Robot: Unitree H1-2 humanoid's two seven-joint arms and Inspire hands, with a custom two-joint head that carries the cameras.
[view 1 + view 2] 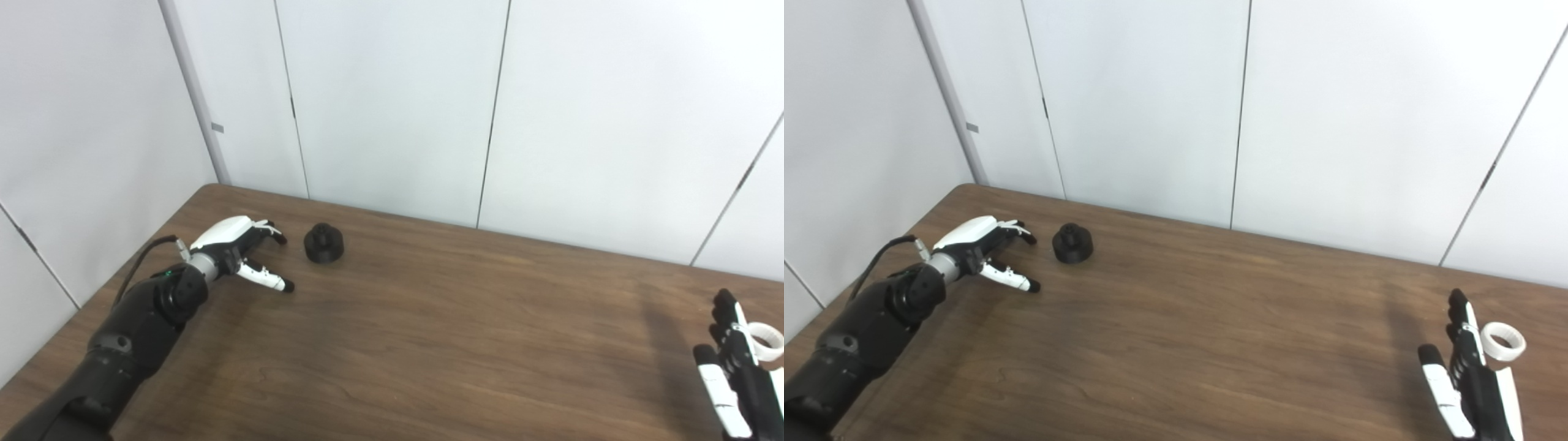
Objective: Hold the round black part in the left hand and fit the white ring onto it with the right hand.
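Note:
The round black part (324, 243) stands on the wooden table (429, 318) at the far left, also in the right eye view (1072, 243). My left hand (242, 251) is open just left of it, fingers spread toward it, not touching. The white ring (1502, 340) lies flat on the table at the right edge; in the left eye view the ring (768, 340) is partly cut off. My right hand (1467, 367) is open and upright just left of the ring, fingers apart, holding nothing.
White wall panels (392, 104) stand close behind the table's far edge and along its left side. The table's left edge runs beside my left arm (122, 343).

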